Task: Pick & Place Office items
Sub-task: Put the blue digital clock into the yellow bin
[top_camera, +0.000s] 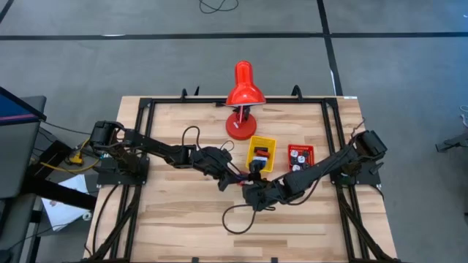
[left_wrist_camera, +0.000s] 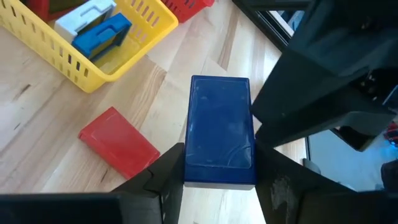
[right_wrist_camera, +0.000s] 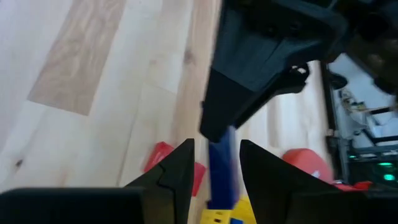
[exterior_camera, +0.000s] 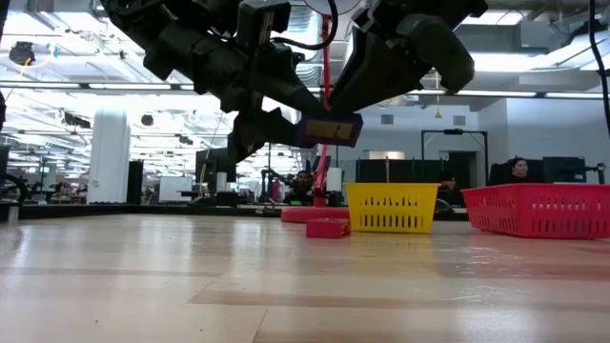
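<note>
A flat blue block is held up over the table's middle by my left gripper, which is shut on it. In the low view the blue block hangs in the air between both grippers. My right gripper is open, and its fingers stand on either side of the blue block's free end; whether they touch it I cannot tell. A flat red block lies on the wood in front of the yellow tray. That tray holds blue and white pieces. My left gripper pinches the blue block between its two fingers, at the long side edges of the end nearest its wrist. The fingers reach in from the table's left, along the block. The block is lifted clear of the table and sticks out forward, toward my right gripper.
The red desk lamp stands at the far edge behind the trays. The red tray sits to the right of the yellow one, with small pieces in it. Cables trail over the wood near both grippers. Bare wood lies toward the near edge.
</note>
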Tool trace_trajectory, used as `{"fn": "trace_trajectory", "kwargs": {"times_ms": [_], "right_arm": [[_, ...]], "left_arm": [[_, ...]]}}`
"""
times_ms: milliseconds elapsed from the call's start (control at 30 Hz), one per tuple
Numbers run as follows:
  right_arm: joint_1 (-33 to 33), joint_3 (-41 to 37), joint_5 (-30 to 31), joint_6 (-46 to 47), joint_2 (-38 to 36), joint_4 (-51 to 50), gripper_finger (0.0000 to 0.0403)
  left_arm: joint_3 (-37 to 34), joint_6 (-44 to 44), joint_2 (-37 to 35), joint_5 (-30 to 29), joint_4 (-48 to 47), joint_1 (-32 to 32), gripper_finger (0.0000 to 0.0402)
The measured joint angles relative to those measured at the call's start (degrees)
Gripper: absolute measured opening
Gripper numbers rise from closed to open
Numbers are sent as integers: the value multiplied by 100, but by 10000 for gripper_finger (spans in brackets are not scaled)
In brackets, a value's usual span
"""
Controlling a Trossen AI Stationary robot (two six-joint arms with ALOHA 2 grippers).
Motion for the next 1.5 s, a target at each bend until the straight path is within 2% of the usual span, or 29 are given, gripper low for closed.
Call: {"fn": "trace_trajectory", "kwargs": {"times_ms": [233, 333, 500, 633, 833, 1067, 1267, 1433, 1500], "right_arm": [[-155, 0, -102, 235, 8, -241, 121], [-214, 0, -116, 240, 9, -279, 120], [-227, 0, -104, 235, 9, -307, 88], [-233, 0, -109, 242, 7, -325, 49], [-218, -1, -122, 683, -40, -553, 49], [-327, -231, -180, 1810, -798, -1471, 49], [-871, -925, -811, 2242, -1454, -1358, 49], [-1554, -1320, -2071, 1911, -1465, -701, 49], [-1754, -1347, -2322, 1767, -1416, -608, 49]], "left_arm": [[0, -10, 0, 75, 181, -1, 168], [0, -6, 0, 73, 190, -13, 163], [-2, 164, 0, 87, 267, -11, 154], [-4, 569, 0, 115, 259, 31, 196], [-4, 1145, 0, 114, 155, 35, 263], [-7, 2777, 0, 86, 497, -7, 318], [-12, 3414, 0, 88, 942, -35, 333], [-527, 3643, 0, 90, 1988, -11, 330], [-831, 3608, 0, 95, 2519, 29, 329]]}}
